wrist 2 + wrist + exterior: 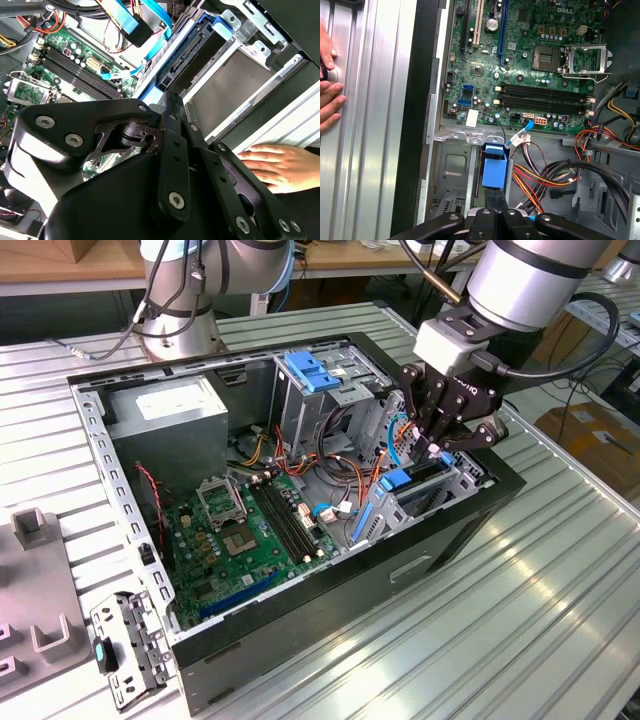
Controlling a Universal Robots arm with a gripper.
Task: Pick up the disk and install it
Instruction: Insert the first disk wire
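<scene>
1. Noted gripper (496, 194) pinched shut on blue edge of the disk (495, 167).
2. Found disk sitting in drive bay (260, 47), at the exterior view's right end of computer case (330, 630).
3. Saw a hand (280, 165) flat on table (365, 150) beside case.

An open computer case (300, 660) lies on the counter (520, 590), holding a green motherboard (250, 530), grey power-supply box (170, 415) and blue-latched cage (298, 415).

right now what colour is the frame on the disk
Blue. The disk frame shows best in the first wrist view.
</scene>
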